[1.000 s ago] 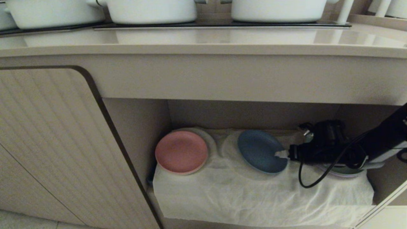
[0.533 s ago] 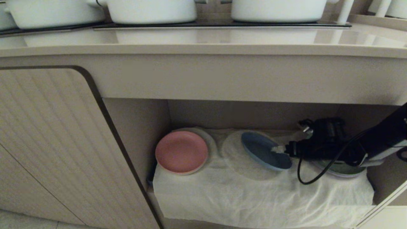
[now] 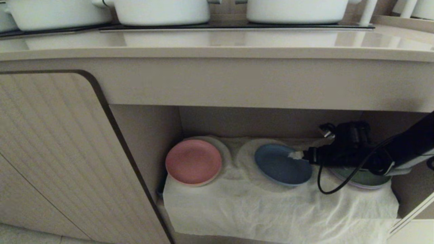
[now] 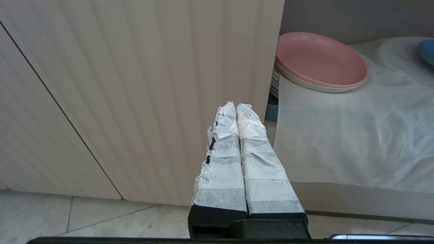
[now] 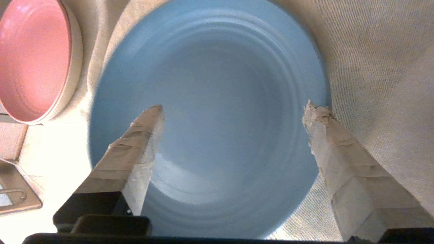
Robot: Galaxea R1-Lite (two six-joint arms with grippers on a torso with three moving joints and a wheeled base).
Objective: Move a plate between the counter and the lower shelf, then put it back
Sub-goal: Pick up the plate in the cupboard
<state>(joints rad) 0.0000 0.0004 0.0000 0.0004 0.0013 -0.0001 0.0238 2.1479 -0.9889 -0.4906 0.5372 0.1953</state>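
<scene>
Right gripper (image 5: 234, 112) is seen inside the lower shelf (image 3: 278, 210), spread wide, nothing held; 1 taped fingertip (image 5: 149, 128) hangs over the bowl of the plate (image 3: 283, 164), the other at its right rim. Whether a tip touches the plate cannot be told.

Plate is found lying flat on the middle mound of the white cloth liner (image 3: 257, 210), between the pink plate (image 3: 193, 162) on the left and the green plate (image 3: 362, 179), mostly hidden under the arm, on the right.

Left gripper (image 4: 237, 108) is parked low before the ribbed cabinet door (image 4: 135, 84), pressed closed, empty.

Step judged: plate set down on the shelf and released; tabletop (image 3: 217, 42) leg of the task already done.

Next move, as judged: the open gripper to be lifted clear of the plate, drawn out under the thick tabletop edge. The white pots (image 3: 162, 12) at the far side are to be avoided.
</scene>
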